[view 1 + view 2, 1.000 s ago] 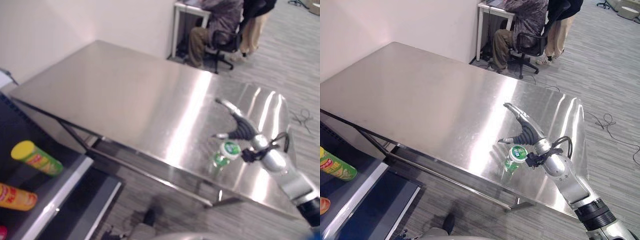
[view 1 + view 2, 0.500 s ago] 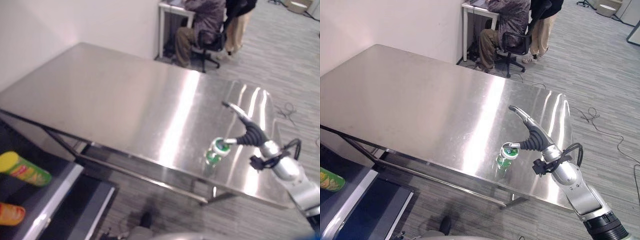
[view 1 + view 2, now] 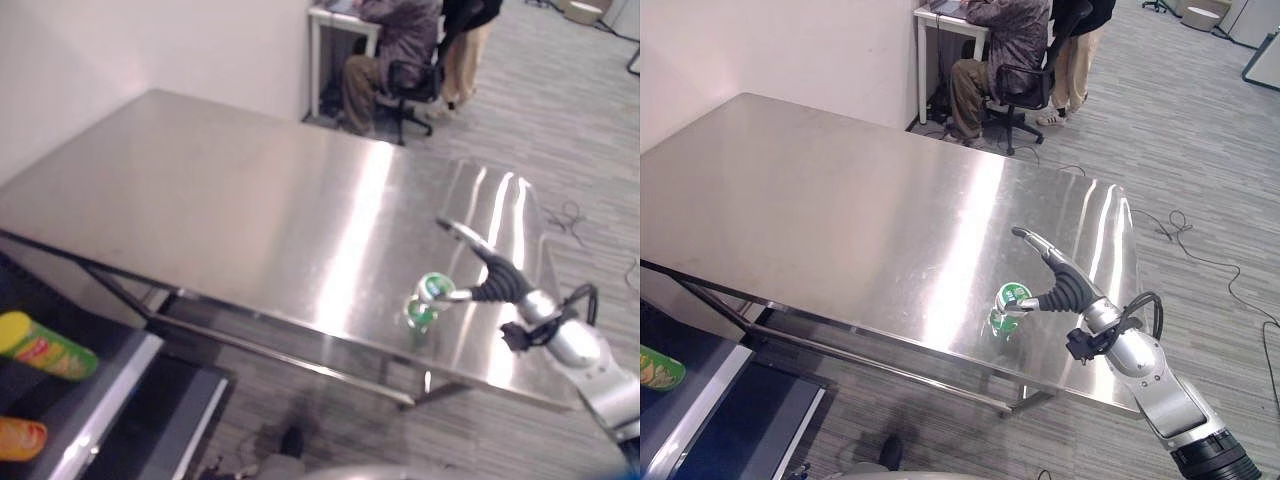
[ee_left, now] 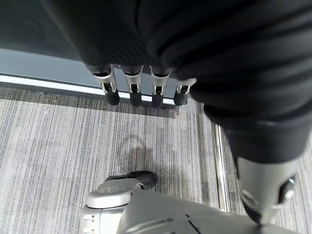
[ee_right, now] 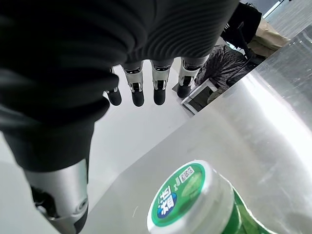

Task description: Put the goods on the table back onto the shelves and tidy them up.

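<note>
Right hand: my right hand (image 3: pixel 1058 283) reaches over the near right part of the steel table (image 3: pixel 840 200), fingers straight and spread, thumb stretched toward the green jar (image 3: pixel 1008 306). It holds nothing. In the right wrist view the fingers (image 5: pixel 146 87) hang straight above the white-and-green lid (image 5: pixel 187 195), with open air between them and it.

Green jar: it stands on the table close to the near edge, and is still upright beside my thumb, whose tip is at or just beside the lid; I cannot tell if they touch.

What has changed: a second ago my palm was already to the right of the jar, with the jar upright beside it. Since then the hand has moved a little and the thumb is still close to the lid. The head camera has also swung, so much of the shift in the eye views is not the jar's own.

What that means: I judge the grasp is not yet made. The fingers are wide and to one side, and a push at the lid could tip the jar near the table edge. I need to come lower round the body before closing.

Left hand: my left hand (image 4: pixel 141 83) hangs idle over the carpet, fingers straight and relaxed, empty.

Shelves: the shelf unit (image 3: pixel 110 390) lies to my lower left, with a yellow-capped green tube (image 3: pixel 45 345) and an orange pack (image 3: pixel 20 438) already on it, well apart from the jar.

Background: two people (image 3: pixel 1025 40) are at a desk beyond the table.
</note>
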Motion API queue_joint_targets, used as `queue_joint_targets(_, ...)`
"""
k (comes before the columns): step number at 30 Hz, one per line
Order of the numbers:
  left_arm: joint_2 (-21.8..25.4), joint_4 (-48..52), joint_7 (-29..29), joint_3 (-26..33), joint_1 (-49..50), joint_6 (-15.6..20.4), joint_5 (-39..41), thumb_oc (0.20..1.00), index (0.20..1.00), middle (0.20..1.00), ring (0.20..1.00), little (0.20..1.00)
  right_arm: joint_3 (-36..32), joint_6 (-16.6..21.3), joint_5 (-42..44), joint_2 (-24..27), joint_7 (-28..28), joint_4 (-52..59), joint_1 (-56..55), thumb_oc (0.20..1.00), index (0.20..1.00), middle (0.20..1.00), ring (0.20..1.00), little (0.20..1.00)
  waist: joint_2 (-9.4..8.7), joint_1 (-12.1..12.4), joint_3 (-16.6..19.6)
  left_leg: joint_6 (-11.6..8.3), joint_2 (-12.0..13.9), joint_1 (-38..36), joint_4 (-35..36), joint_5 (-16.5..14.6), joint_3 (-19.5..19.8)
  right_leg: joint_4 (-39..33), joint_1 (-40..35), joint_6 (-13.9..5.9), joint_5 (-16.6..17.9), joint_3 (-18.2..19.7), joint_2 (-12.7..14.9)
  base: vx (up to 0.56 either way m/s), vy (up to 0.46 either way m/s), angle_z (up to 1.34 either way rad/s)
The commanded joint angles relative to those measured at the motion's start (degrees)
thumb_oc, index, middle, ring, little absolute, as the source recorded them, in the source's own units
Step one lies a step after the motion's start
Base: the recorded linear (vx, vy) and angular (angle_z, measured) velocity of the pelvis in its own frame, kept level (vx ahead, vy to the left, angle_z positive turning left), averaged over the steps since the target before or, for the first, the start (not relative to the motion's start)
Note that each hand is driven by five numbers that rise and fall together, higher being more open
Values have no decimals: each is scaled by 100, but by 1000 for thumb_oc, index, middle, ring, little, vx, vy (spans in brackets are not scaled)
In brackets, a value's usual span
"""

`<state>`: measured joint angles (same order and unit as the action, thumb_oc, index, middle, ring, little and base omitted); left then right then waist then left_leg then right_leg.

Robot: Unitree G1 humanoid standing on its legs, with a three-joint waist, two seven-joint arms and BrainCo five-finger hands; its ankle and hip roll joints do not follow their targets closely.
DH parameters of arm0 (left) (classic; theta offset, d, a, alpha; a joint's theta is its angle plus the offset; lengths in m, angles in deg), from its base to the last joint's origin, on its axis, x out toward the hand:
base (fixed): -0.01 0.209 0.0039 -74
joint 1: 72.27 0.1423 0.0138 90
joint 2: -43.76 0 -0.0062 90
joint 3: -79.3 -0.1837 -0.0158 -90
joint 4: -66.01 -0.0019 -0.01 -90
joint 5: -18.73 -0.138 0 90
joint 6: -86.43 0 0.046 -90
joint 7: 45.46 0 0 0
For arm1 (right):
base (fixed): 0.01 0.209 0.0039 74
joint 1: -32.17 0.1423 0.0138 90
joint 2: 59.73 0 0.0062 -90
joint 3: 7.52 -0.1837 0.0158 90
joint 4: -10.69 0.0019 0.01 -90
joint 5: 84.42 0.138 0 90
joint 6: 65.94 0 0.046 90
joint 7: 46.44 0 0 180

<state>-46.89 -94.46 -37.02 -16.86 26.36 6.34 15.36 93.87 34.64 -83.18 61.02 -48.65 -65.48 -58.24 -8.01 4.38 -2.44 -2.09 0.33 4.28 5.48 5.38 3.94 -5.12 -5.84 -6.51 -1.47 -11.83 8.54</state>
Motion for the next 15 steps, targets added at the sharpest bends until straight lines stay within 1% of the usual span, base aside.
queue_joint_targets(1,10,-364,-5,-129,-116,112,39,1000,1000,1000,1000,1000,180,132,222,233,50,139,116,1000,1000,1000,1000,1000,283,233,299,-293,525,-352,-48,-647,112,33,479,-522,634,5,564,0,0,0)
queue_joint_targets(15,44,-342,42,-186,-122,98,-20,1000,1000,1000,1000,1000,418,-27,-197,-69,109,-315,222,1000,1000,1000,1000,1000,261,288,268,-277,526,-339,-48,-657,111,42,484,-522,637,-3,573,0,0,0)
